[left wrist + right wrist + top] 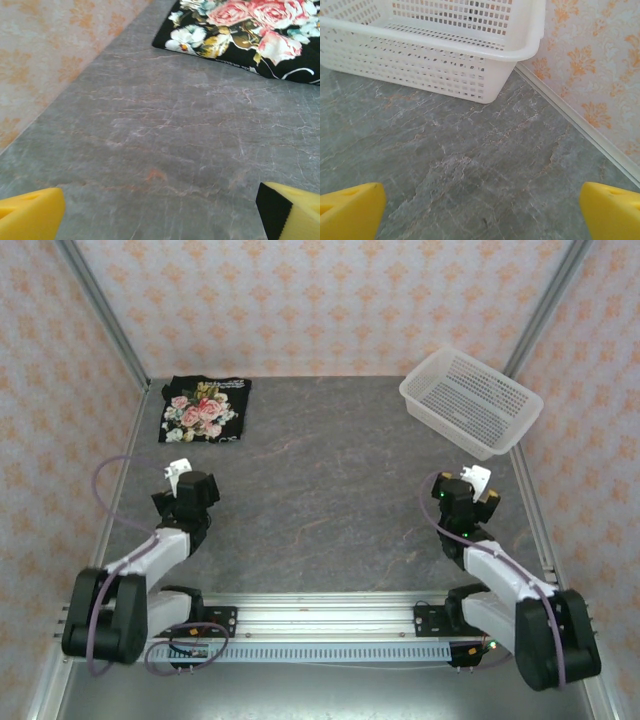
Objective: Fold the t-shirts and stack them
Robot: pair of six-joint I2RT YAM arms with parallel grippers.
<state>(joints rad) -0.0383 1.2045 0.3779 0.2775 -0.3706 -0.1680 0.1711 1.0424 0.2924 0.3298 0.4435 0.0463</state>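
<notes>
My left gripper (pixel 160 212) and right gripper (pixel 480 210) hang spread, empty; risk: a low left reach snags the folded black rose-print fabric t-shirt (pixel 203 410), undoing it.

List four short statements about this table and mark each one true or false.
1. The t-shirt lies folded at the far-left corner, rose print up. True.
2. The basket stands right beside the t-shirt. False: it stands at the far-right corner, well apart from it.
3. The left gripper is shut on the t-shirt. False: it is open, over the bare table, short of the t-shirt.
4. The right gripper is open and faces the basket. True.
</notes>
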